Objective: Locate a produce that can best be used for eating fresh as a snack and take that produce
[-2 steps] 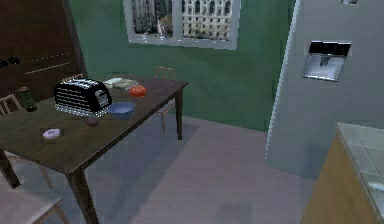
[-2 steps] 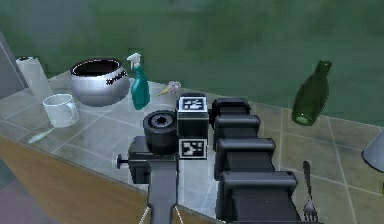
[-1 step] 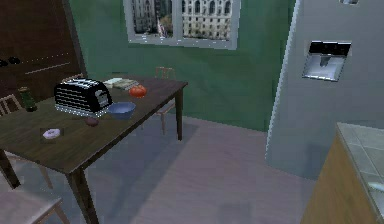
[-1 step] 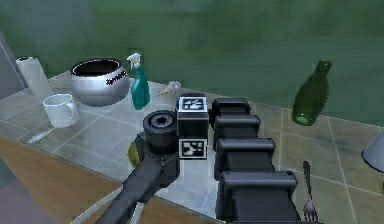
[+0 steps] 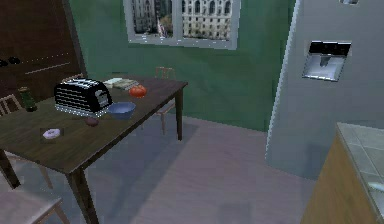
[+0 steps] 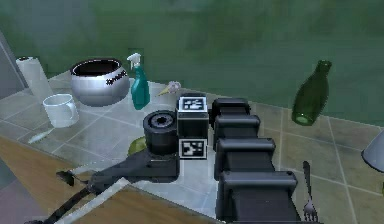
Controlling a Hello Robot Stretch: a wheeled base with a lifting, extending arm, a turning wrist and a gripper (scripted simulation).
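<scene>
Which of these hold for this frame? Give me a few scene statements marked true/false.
1. A toaster stands on the dark wooden table. True.
2. The red round fruit lies on the floor. False: it sits on the table, just behind the blue bowl.
3. A green bottle stands upright on the tiled counter. True.
4. The teal spray bottle stands to the right of the green bottle in the arm side view. False: it stands well to its left, next to the metal pot.
5. A white cup stands on the counter in front of the metal pot. True.
</scene>
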